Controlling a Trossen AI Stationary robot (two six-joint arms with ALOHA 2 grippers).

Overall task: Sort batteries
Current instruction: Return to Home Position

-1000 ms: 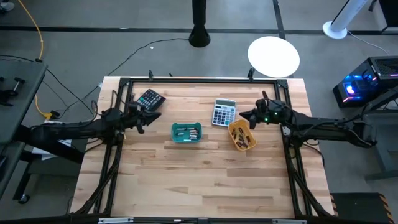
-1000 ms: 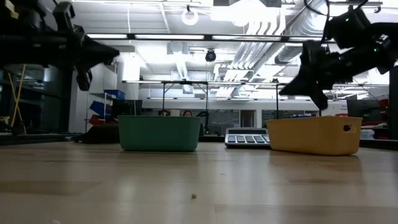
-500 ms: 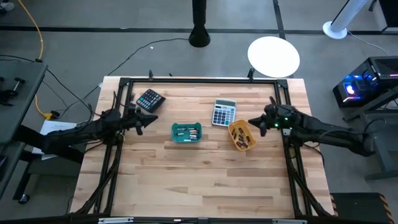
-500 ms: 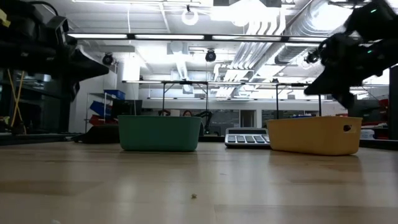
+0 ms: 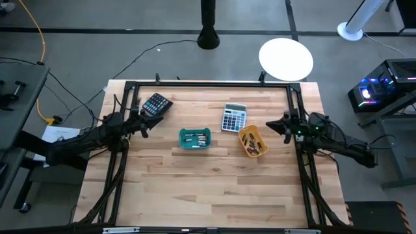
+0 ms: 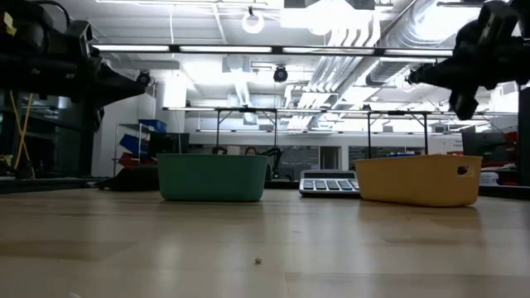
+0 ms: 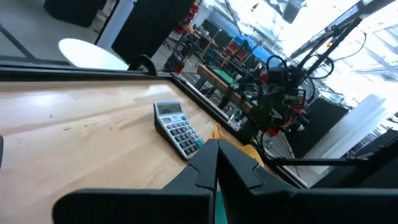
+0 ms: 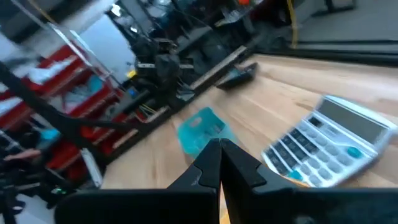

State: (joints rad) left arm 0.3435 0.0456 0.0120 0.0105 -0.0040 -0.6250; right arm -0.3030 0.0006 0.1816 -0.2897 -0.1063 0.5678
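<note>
The batteries [image 5: 195,137] are lying inside the teal tray [image 5: 181,138] and the yellow tray [image 5: 242,135] at mid-table [image 5: 195,188]. The left hand [image 5: 143,125] is hovering at the teal tray's 9 o'clock and the right hand [image 5: 272,122] at the yellow tray's 2 o'clock. Both are empty with fingers pressed together, so heading home is probably calling for no inward reach.
</note>
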